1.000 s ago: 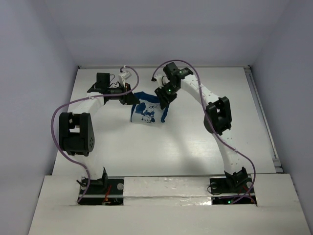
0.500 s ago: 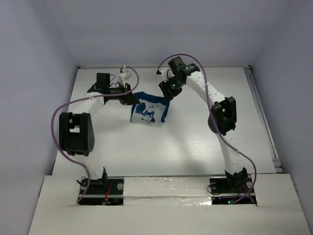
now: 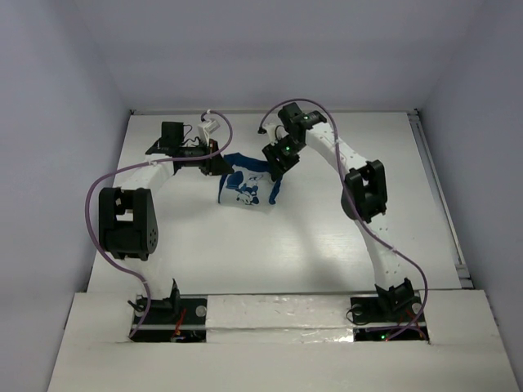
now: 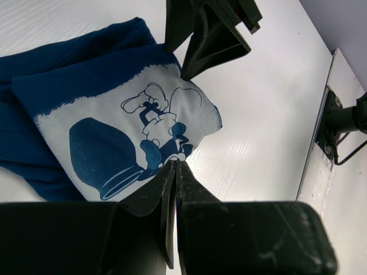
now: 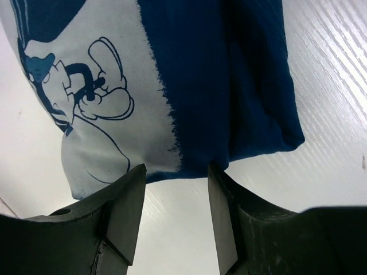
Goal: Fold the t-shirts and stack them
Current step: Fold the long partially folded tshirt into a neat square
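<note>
Overhead view looks down from the table's (image 3: 270, 245) near edge; both close wrist views share the t-shirt (image 4: 86, 103).

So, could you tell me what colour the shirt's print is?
White and blue, on a navy shirt; best in left wrist view.

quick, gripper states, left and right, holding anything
Left gripper: shut at the edge of the dark navy-blue cloth t-shirt; a pinch cannot be told.
Right gripper: open, holding nothing.
</note>
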### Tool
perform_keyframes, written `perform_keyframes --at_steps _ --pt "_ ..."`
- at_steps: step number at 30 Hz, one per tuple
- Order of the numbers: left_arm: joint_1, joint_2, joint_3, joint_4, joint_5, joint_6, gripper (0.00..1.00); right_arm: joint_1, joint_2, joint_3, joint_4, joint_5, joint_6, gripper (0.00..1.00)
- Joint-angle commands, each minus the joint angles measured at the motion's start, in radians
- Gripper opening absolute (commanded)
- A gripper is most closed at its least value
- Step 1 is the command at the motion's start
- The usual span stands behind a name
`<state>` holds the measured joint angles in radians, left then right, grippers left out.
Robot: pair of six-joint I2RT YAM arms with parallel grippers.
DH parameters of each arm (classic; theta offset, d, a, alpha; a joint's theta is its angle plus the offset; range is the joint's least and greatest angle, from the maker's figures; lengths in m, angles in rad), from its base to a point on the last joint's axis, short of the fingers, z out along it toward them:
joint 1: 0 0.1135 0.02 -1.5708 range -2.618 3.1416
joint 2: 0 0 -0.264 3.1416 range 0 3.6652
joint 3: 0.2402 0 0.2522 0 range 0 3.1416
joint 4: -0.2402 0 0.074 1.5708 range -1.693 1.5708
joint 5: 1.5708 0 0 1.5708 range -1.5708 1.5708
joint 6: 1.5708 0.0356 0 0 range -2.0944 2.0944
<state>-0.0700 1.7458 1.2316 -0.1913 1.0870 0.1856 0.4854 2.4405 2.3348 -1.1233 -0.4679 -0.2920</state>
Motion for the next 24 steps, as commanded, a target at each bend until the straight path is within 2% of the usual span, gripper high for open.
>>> perform_keyframes --at_steps 1,9,14,24 --pt "0.004 -0.029 0.014 0.004 0.022 0.020 0.00 0.001 0.000 0.031 -0.012 -0.003 0.008 0.53" --pt "0.004 -0.032 0.006 0.003 0.027 0.026 0.00 0.001 0.017 0.041 0.000 0.024 0.017 0.53" --pt "0.004 -0.031 0.003 -0.002 0.033 0.031 0.00 0.001 0.054 0.104 -0.021 0.072 0.045 0.54" --pt "0.004 -0.035 0.011 -0.004 0.036 0.032 0.00 0.001 0.028 0.078 0.013 0.140 0.057 0.54"
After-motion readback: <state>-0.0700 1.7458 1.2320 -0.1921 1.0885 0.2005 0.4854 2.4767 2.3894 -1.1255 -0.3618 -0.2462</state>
